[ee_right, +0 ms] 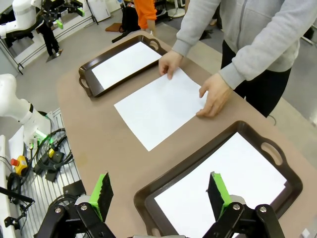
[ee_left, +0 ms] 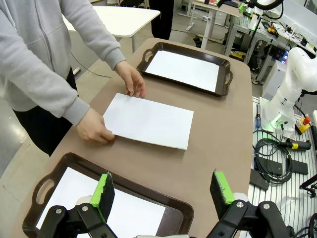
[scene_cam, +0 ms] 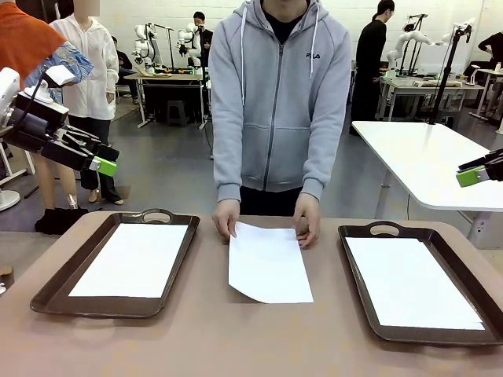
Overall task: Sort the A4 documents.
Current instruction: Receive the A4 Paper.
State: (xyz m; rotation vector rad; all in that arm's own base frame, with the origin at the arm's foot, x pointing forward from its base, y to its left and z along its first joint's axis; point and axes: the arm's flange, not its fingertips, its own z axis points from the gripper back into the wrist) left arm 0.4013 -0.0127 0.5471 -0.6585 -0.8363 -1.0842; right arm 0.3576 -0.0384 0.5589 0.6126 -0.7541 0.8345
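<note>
Left tool point(ee_left: 162, 193) splayed, flat white sheet point(scene_cam: 269, 264), brown trays point(scene_cam: 55, 294)

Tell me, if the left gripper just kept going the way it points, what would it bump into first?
Probably the paper lying in the middle of the table, though depth is hard to judge.

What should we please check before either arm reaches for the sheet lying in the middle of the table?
1. Left gripper fingers open: ok.
2. Right gripper fingers open: ok.
3. Middle sheet lies flat on the table, between the trays: ok.
4. Person's hands off the sheet: not ok, both rest on its far edge.
5. Left tray and right tray each hold a sheet with room on top: ok.
6. Which tray this sheet belongs in: cannot tell.
</note>
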